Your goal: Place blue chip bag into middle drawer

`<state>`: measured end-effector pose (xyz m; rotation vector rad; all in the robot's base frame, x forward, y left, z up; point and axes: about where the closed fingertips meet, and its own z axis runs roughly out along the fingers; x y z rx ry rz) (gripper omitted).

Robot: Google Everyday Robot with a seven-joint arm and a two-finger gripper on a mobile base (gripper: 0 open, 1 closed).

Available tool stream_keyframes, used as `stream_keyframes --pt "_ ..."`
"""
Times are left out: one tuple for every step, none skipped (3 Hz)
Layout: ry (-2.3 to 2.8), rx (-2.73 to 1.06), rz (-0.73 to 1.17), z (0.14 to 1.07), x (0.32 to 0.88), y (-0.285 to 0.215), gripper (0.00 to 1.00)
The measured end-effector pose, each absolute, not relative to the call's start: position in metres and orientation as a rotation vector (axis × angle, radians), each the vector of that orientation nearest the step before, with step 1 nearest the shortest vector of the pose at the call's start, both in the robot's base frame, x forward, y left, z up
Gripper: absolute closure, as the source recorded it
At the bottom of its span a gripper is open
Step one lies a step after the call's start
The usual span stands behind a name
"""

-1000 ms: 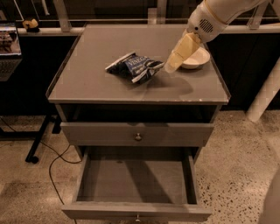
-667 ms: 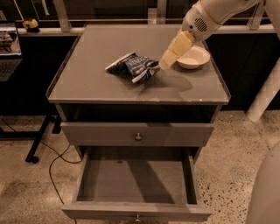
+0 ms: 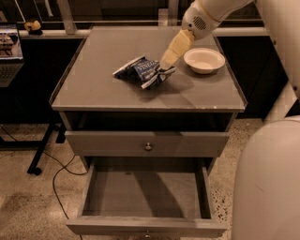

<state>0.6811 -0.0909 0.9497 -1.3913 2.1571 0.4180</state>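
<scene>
My arm [image 3: 212, 8] is smooth white shell; its round wrist housing [image 3: 199, 22] carries a dotted grille. The cream, tapering gripper [image 3: 168, 60] sits toward the desk's [image 3: 93, 89] back right corner.

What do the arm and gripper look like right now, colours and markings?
The arm is smooth white with rounded casings and a dotted grille patch near the wrist. The gripper, at the blue chip bag on the cabinet top, is pale cream-yellow and tapered. No cables show.

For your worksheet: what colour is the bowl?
The bowl is white (camera view); the gripper is at the blue chip bag.
</scene>
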Motion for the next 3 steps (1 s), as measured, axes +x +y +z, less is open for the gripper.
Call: stream_keyframes --pt "2.172 -1.404 0.419 0.941 0.692 -0.084 0.00" --pt "2.213 -1.410 0.416 0.925 0.696 -0.086 0.00" --pt "2.252 -1.387 0.433 0.910 0.696 -0.093 0.00"
